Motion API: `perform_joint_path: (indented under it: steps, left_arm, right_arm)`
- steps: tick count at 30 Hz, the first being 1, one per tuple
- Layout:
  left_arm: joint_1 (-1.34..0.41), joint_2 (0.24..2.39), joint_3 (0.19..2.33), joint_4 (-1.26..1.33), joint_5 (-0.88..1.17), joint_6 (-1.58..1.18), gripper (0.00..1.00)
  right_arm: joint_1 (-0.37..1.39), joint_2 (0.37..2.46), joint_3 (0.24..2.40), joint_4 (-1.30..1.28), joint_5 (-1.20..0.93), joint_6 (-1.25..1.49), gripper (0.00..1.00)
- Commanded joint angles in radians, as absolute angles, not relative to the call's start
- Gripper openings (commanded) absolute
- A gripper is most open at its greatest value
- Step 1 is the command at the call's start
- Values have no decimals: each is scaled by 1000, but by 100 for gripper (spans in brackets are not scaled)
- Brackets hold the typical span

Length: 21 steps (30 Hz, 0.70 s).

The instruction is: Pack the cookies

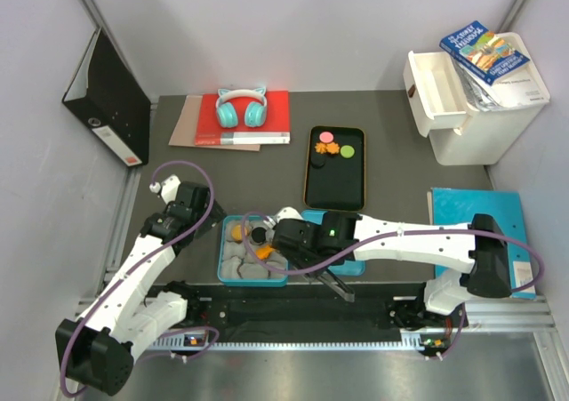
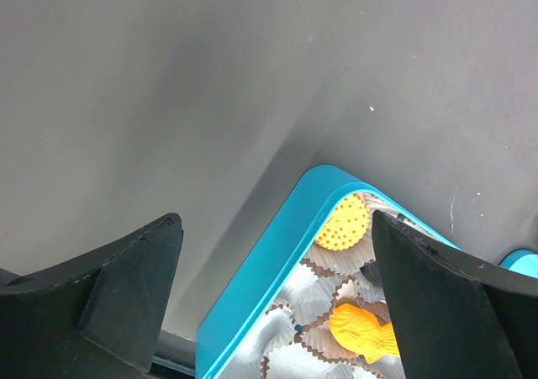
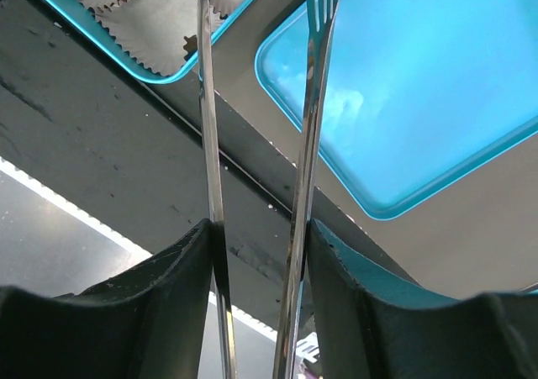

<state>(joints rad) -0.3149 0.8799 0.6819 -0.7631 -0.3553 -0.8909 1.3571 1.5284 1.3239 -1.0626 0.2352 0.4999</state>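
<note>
The cookies on the black tray (image 1: pixel 335 188) are pink (image 1: pixel 326 137), orange (image 1: pixel 331 149), green (image 1: pixel 347 151) and black (image 1: pixel 317 162). The blue tin (image 1: pixel 222 260) holds white paper cups, an orange cookie (image 1: pixel 236 233), a black one (image 1: pixel 258 236) and another orange one (image 1: pixel 265 252). My left gripper (image 1: pixel 210 220) is open and empty at the tin's left corner; its view (image 2: pixel 277 219) shows the tin rim (image 2: pixel 269 261), a round orange cookie (image 2: pixel 343 223) and a fish-shaped one (image 2: pixel 363 330). My right gripper (image 1: pixel 298 245) (image 3: pixel 259 228) holds metal tongs (image 3: pixel 210 144) whose tips reach the tin's near edge (image 3: pixel 168 78).
The tin's blue lid (image 3: pixel 420 85) lies right of the tin under my right arm. Teal headphones (image 1: pixel 241 108) rest on a red book at the back. A black binder (image 1: pixel 107 99) stands far left, a white drawer box (image 1: pixel 480 99) far right, a blue folder (image 1: pixel 471 207) beside my right arm.
</note>
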Motion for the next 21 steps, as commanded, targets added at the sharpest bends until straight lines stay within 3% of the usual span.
perform_joint_path:
  steps: [1, 11, 21]
  left_arm:
    - [-311, 879, 678, -744, -354, -893, 98]
    - [-311, 879, 676, -744, -353, -893, 98]
    - [-311, 876, 678, -744, -353, -893, 98]
  right_arm:
    - [1365, 1485, 1381, -1085, 267, 514, 48]
    - [1365, 1480, 1408, -1092, 278, 518, 50]
    - [1364, 1417, 1508, -1129, 446, 538, 50]
